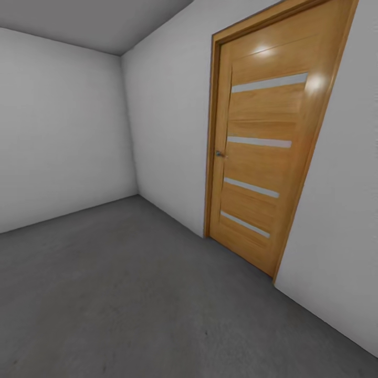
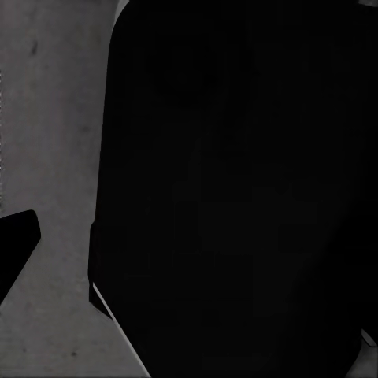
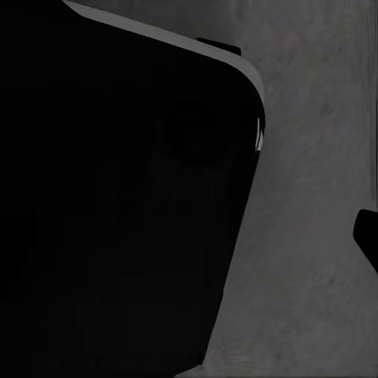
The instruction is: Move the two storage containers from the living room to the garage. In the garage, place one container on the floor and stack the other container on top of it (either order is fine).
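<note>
Neither hand's opening can be told: a black bulk blocks both wrist views. A wooden door (image 1: 265,142) stands right of the grey floor (image 1: 131,294).

Dark grey, mottled concrete floor (image 1: 131,294) is seen running up to the white walls and wooden door.

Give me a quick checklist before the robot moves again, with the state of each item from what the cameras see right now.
1. Room matches the garage, grey concrete floor and plain white walls: ok.
2. Wooden door with pale horizontal strips, closed in its frame: ok.
3. Floor ahead of the robot free to drive over: ok.
4. Storage container in hand: cannot tell; a dark bulk blocks the left wrist view.
5. Right wrist view: a similar dark bulk over grey floor: cannot tell.
6. Either end effector open or shut: cannot tell.
</note>
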Controlling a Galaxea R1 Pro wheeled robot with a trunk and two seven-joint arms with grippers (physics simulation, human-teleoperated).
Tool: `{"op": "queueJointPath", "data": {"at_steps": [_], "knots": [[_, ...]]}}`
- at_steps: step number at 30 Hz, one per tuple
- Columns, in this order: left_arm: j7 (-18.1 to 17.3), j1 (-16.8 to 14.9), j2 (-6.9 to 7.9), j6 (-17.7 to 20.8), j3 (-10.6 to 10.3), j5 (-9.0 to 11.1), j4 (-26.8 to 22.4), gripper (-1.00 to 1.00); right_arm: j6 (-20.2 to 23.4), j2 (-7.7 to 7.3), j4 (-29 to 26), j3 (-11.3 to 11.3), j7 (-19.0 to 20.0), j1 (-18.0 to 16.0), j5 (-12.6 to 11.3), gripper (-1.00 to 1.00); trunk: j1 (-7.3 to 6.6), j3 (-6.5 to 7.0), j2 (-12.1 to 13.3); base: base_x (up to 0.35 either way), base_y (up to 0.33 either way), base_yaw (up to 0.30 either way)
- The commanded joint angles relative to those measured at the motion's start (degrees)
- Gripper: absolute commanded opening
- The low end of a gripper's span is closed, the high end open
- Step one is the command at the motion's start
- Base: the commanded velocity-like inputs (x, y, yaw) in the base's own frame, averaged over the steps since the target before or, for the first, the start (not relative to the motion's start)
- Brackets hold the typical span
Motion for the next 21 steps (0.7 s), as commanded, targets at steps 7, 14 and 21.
{"op": "queueJointPath", "data": {"at_steps": [7,14,21], "knots": [[0.0,0.0,-0.01,0.0,0.1,0.4,-0.1,1.0,-0.3,-0.05,0.2,0.3,0.0,-0.1,0.0,1.0,0.03,-0.06,0.0,0.323,0.0,-0.241],[0.0,0.0,-0.01,0.0,0.1,0.4,-0.1,1.0,-0.1,-0.18,0.2,0.3,0.0,-0.1,0.0,1.0,0.03,-0.06,0.0,0.323,0.0,-0.156],[0.0,0.0,-0.01,0.0,0.1,0.4,-0.1,1.0,-0.1,-0.16,0.2,0.3,0.0,-0.1,0.0,1.0,0.03,-0.06,0.0,0.323,0.0,-0.009]]}}
